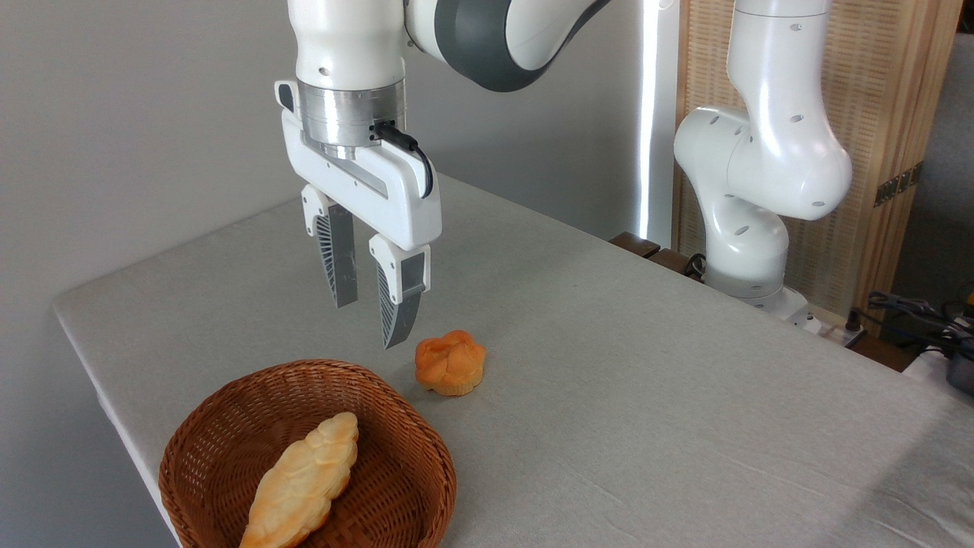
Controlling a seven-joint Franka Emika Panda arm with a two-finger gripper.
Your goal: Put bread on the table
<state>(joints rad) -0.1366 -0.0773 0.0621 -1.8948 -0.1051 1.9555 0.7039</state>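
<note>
The bread (304, 481), a long pale golden braided loaf, lies slantwise inside the brown wicker basket (411, 434) at the front left of the table (647, 396). My gripper (370, 323) hangs in the air above the basket's far rim, well clear of the loaf. Its two fingers point down and stand apart with nothing between them.
A small round orange flower-shaped bun (450, 362) sits on the grey cloth just right of the basket and below my right fingertip. The arm's white base (749, 251) stands at the table's far right edge. Cables and clutter lie beyond the right edge.
</note>
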